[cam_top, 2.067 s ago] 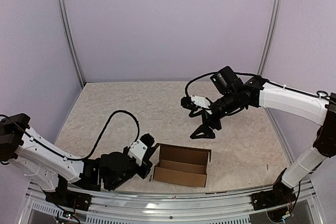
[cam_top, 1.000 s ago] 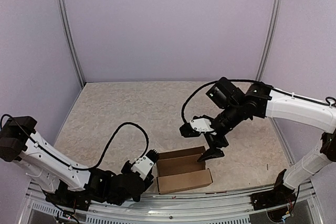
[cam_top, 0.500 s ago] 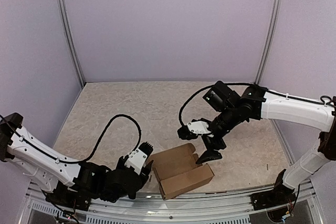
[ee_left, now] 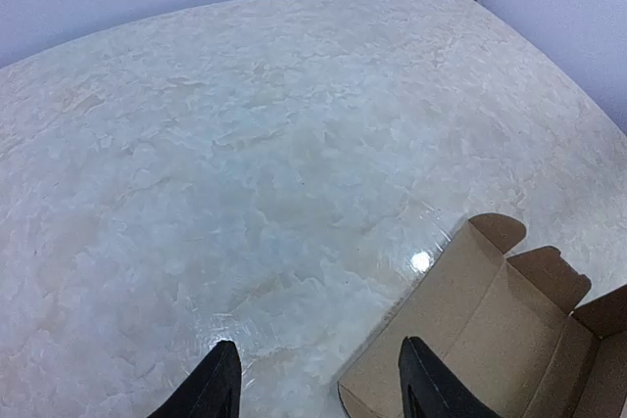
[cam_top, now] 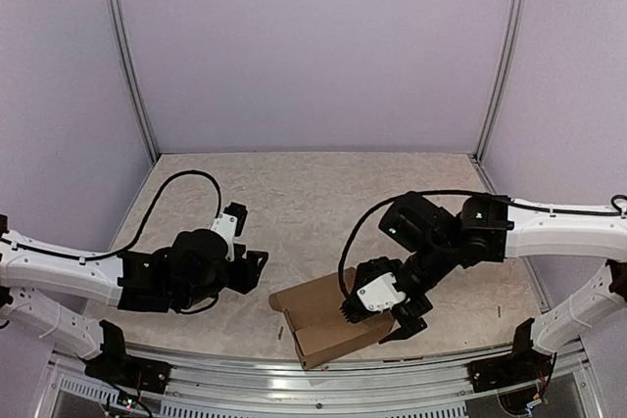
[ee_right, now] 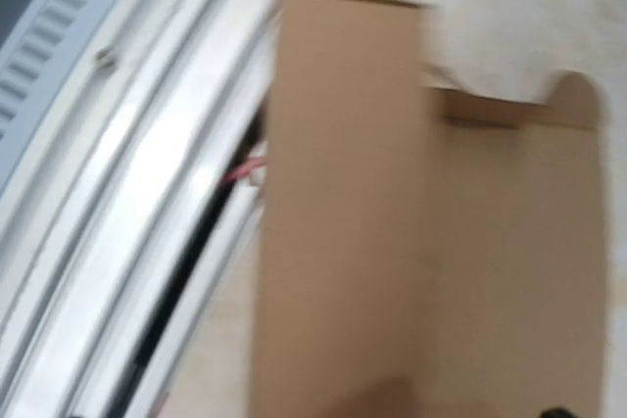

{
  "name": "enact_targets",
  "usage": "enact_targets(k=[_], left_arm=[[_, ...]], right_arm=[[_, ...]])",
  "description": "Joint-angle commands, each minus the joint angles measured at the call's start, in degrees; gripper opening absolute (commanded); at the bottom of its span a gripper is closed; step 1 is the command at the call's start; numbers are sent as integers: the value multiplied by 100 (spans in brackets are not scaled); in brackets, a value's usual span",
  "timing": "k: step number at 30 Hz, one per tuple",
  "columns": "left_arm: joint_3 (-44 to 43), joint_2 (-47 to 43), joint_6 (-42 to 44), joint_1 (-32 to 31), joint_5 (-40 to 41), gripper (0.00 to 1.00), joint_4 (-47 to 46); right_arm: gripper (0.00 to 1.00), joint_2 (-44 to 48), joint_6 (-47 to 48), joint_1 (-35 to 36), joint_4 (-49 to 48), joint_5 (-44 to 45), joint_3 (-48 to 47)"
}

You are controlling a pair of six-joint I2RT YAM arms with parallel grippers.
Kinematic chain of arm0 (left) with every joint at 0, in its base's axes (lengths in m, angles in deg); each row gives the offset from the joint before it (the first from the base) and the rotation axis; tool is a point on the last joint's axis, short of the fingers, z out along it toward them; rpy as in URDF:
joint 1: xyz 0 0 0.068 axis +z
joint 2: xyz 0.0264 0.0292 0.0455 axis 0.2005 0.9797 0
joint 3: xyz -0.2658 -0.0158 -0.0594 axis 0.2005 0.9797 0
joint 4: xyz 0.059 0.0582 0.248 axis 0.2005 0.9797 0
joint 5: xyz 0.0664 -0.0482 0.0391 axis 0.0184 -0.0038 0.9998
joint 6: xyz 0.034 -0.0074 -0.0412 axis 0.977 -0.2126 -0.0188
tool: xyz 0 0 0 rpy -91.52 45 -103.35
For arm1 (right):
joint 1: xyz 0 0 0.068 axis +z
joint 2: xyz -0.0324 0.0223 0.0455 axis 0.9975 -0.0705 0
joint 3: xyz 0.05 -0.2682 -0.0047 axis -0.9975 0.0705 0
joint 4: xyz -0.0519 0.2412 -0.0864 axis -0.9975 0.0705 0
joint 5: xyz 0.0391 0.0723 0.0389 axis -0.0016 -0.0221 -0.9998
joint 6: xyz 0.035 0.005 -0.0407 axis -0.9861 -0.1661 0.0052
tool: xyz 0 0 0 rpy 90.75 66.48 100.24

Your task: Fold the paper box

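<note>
From above, my left gripper [cam_top: 257, 269] has let go and backed away, jaws apart; the box [cam_top: 323, 318] lies well to its right, beneath my wide-open right gripper [cam_top: 384, 312], so the next fold likely falls there

Left wrist: box [ee_left: 480, 340] ahead-right, inside uncovered

Right wrist: blurred brown box [ee_right: 392, 242] just below

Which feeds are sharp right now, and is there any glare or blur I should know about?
Right wrist: motion-blurred, the box smeared with soft edges. Left wrist: sharp, with one small glare spot on the table beside the box. Top: sharp and evenly lit.
</note>
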Motion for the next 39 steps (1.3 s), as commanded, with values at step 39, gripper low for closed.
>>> enact_targets(k=[39], left_arm=[[-1807,3310,1551,1473,-3607,30,1294]], right_arm=[[100,-1280,-183,-55,-611,599,-487]])
